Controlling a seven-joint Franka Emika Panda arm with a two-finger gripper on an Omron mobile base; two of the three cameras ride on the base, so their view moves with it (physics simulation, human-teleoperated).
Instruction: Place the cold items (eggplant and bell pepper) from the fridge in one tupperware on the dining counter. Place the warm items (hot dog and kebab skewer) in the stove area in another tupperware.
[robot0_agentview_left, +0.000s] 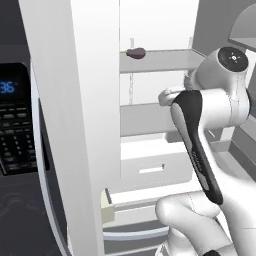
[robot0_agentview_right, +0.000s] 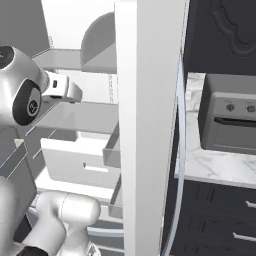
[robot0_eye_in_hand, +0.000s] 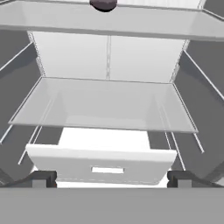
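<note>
The eggplant (robot0_agentview_left: 135, 52), a small dark purple lump, lies on the upper shelf (robot0_agentview_left: 165, 60) of the open fridge. In the hand view the eggplant (robot0_eye_in_hand: 104, 4) sits at the top edge, on the shelf above the one I face. My gripper (robot0_eye_in_hand: 112, 180) is open, its dark fingertips (robot0_eye_in_hand: 43, 178) set wide apart with nothing between them. It points into the fridge at the level of the middle glass shelf (robot0_eye_in_hand: 105, 105), below the eggplant. The hand (robot0_agentview_left: 169, 96) reaches in from the right. The bell pepper, hot dog, kebab skewer and tupperware are out of view.
A white drawer (robot0_eye_in_hand: 103, 164) stands pulled out under the middle shelf. The open fridge door (robot0_agentview_left: 75, 125) rises close on the left, with a dark oven panel (robot0_agentview_left: 12, 120) beyond it. A toaster oven (robot0_agentview_right: 230, 120) sits on the marble counter (robot0_agentview_right: 215, 167) to the right.
</note>
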